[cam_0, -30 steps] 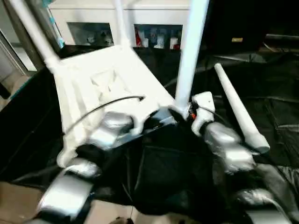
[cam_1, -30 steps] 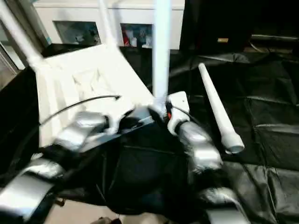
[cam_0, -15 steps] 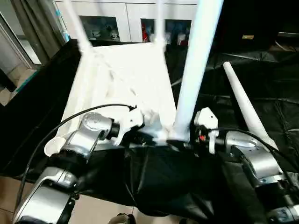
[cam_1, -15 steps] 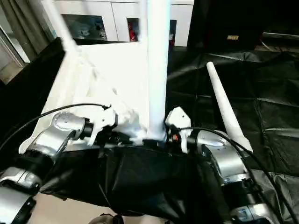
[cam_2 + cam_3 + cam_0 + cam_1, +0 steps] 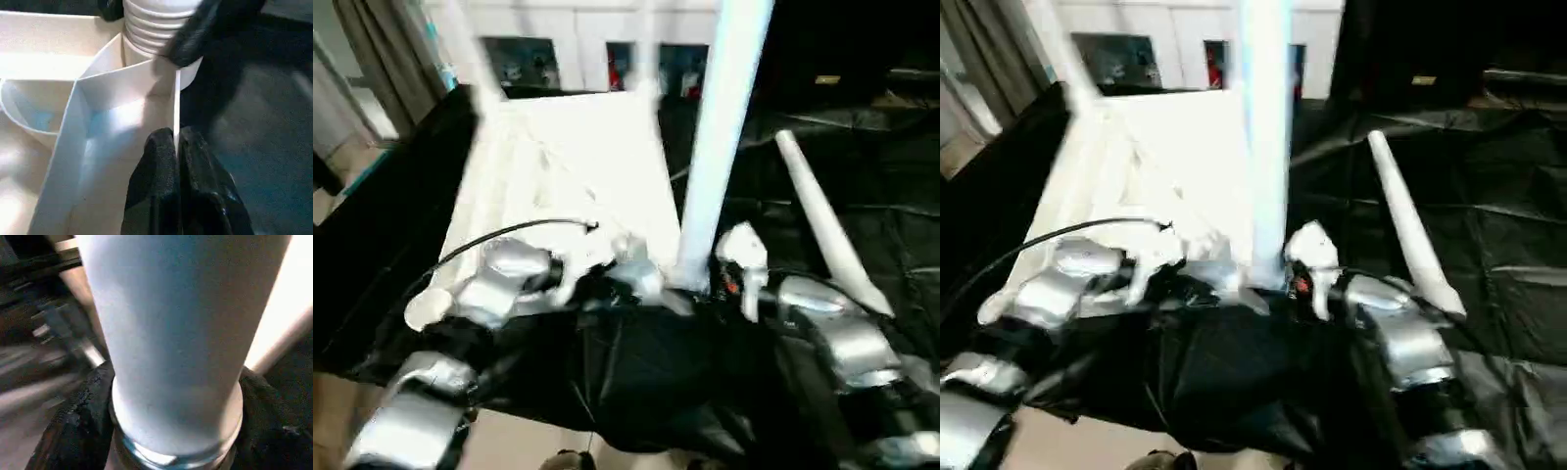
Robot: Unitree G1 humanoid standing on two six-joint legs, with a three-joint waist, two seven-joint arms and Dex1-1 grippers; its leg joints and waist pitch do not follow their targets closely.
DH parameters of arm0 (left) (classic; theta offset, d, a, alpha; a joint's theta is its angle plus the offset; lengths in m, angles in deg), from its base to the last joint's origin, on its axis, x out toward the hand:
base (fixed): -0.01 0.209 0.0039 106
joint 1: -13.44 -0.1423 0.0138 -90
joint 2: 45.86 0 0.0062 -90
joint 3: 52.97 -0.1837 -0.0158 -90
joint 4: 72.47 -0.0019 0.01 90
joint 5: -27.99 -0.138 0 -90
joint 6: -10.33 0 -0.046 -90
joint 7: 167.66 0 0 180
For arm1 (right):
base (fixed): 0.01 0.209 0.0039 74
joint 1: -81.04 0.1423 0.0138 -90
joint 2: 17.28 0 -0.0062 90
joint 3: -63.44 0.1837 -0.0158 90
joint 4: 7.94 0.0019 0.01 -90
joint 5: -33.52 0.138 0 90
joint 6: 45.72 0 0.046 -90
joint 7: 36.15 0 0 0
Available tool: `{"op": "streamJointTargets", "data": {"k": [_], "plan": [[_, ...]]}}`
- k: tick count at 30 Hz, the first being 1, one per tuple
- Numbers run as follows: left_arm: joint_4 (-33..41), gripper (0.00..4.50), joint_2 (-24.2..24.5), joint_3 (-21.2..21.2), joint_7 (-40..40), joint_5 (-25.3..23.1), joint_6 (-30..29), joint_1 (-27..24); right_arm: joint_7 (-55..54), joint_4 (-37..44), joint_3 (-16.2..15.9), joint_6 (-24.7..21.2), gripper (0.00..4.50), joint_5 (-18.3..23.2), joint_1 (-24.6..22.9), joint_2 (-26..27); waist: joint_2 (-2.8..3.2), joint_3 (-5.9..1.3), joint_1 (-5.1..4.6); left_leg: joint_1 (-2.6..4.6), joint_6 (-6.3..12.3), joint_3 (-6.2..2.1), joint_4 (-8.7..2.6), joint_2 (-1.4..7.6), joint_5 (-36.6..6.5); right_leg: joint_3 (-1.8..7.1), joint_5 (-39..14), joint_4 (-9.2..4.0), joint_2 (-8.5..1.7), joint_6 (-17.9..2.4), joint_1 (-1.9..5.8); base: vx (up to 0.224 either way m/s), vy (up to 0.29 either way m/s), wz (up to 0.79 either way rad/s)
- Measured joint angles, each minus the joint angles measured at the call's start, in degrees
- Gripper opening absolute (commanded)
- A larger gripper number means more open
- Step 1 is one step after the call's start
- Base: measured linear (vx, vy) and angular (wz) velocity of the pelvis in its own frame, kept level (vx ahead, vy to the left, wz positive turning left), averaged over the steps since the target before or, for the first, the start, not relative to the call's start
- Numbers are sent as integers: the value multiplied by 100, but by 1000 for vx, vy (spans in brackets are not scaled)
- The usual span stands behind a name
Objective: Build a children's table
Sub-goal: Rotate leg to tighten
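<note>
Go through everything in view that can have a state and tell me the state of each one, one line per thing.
Table top: upside down on the black cover, ribbed underside up.
Near leg: upright in its corner socket.
Far legs: two standing upright at the far corners.
Loose leg: lying flat on the black cover, not fitted.
Left gripper: shut on the table top's thin rim.
Right gripper: fingers around the near leg's base.
</note>
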Motion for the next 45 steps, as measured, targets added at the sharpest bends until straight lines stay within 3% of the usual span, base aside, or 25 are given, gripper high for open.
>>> {"op": "streamJointTargets", "data": {"k": [3,12,13,19,25,30,35,39,45], "plan": [[-485,0,-479,117,-941,-149,-240,343,-1285,-606,425,-50,277,-120,404,581,0,-1,-63,5,-22,0,-5,-7,5,8,12,-4,-1,-3,6,0,0,0],[-958,0,-1057,223,-2088,-198,-482,690,-2689,-1574,770,332,277,-395,1021,1069,-9,-8,-66,1,7,4,-9,-25,23,6,28,-22,-22,-5,22,0,0,0],[-958,0,-1058,241,-2088,-200,-482,690,-2689,-1628,781,383,333,-402,1045,1079,-9,-8,-66,1,14,5,-12,-28,27,5,28,-23,-26,-5,22,0,0,0],[-946,0,-1022,267,-2061,-202,-462,674,-2471,-1653,811,521,377,-334,1031,1099,1,-13,-83,-2,31,8,-20,-29,37,-2,29,-23,-31,-3,15,0,0,0],[-439,0,-488,233,-1114,-176,-142,272,-863,-1014,515,349,377,-66,578,555,4,-15,-86,-6,34,5,-47,-20,39,-14,24,-24,-26,7,-2,0,0,0],[-17,0,36,65,61,43,166,-59,619,-219,6,2,377,220,180,-189,12,-12,6,-22,34,5,-51,-17,38,-24,18,-28,-27,17,-13,0,0,0],[255,0,232,-65,739,148,154,-197,1407,223,-227,-154,377,318,-6,-609,12,-11,95,-33,35,14,-41,-25,36,-20,18,-32,-40,16,-14,0,0,0],[456,0,459,-100,1259,269,109,-349,2035,589,-392,-338,377,490,-163,-1025,9,-8,93,-34,37,20,-41,-26,35,-19,18,-32,-44,16,-15,0,0,0],[476,0,479,-101,1314,279,113,-369,2111,620,-438,-363,321,485,-171,-1040,8,-9,88,-32,35,20,-44,-25,35,-20,18,-30,-44,16,-16,0,0,0]]}}
